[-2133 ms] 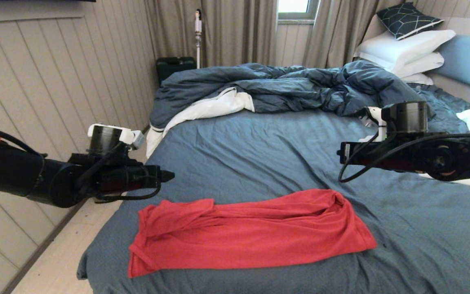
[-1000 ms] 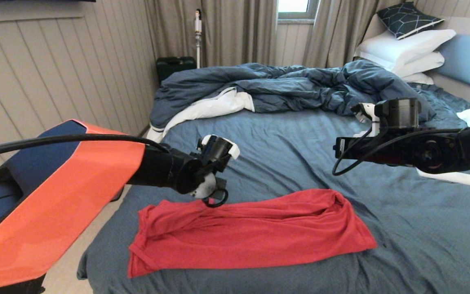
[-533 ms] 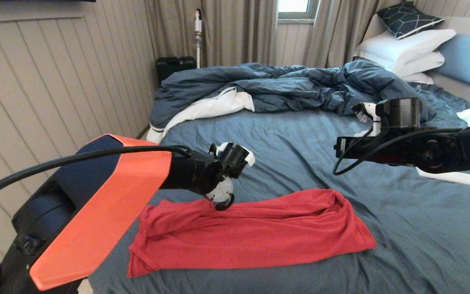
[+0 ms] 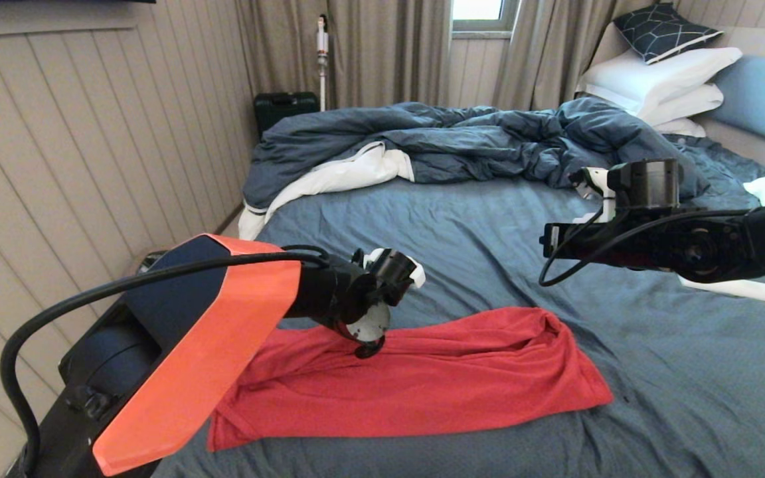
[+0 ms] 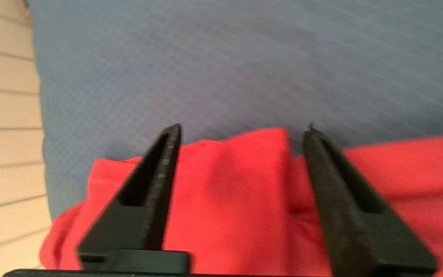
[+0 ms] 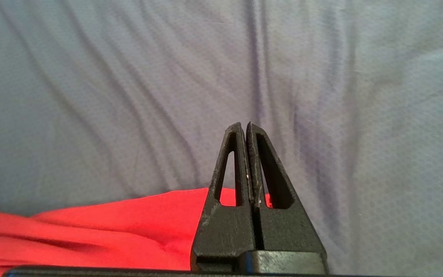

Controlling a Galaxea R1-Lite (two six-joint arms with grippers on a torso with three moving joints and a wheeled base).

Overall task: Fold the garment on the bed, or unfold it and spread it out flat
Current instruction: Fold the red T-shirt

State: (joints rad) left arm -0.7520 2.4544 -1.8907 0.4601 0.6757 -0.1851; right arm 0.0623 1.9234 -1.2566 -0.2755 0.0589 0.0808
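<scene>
slate-blue bed point(image 4: 462, 226) under rumpled red garment point(image 4: 435, 382) — left claw point(image 5: 240, 129) spread above it, right claw point(image 6: 243, 125) pinched together, aloft

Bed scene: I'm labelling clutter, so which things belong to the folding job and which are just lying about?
Job:
- red T-shirt, bunched
- bed it lies on
- left tool, open over the shirt's far edge
- right tool, shut, held above the bed

Lying about:
- rumpled duvet
- white pillows
- patterned cushion
- dark case by the wall
</scene>
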